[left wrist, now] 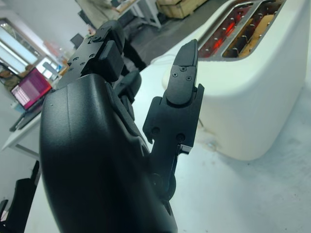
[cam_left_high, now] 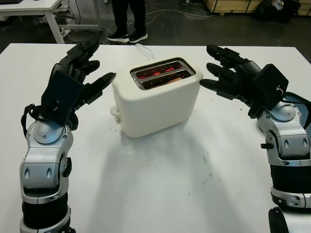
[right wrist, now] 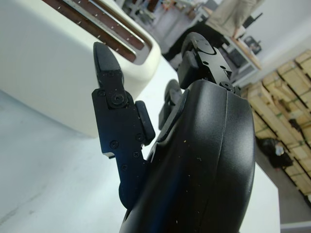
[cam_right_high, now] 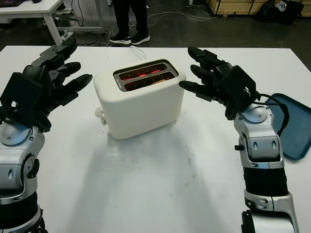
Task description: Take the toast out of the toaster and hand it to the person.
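Note:
A cream two-slot toaster (cam_left_high: 155, 99) stands in the middle of the white table (cam_left_high: 160, 179). Its slots glow red inside, and a tan slice of toast (cam_left_high: 171, 81) sits low in the nearer slot. My left hand (cam_left_high: 85, 73) is open just left of the toaster, a short gap from its side. My right hand (cam_left_high: 221, 73) is open to the toaster's right, fingers pointing at its upper edge without touching. A person (cam_left_high: 129, 19) stands beyond the table's far edge; I see legs and dark shoes.
A blue tray (cam_right_high: 291, 126) lies on the table at the right edge. A white desk (cam_left_high: 39, 9) stands on the floor at the back left, with cables across the floor behind the table.

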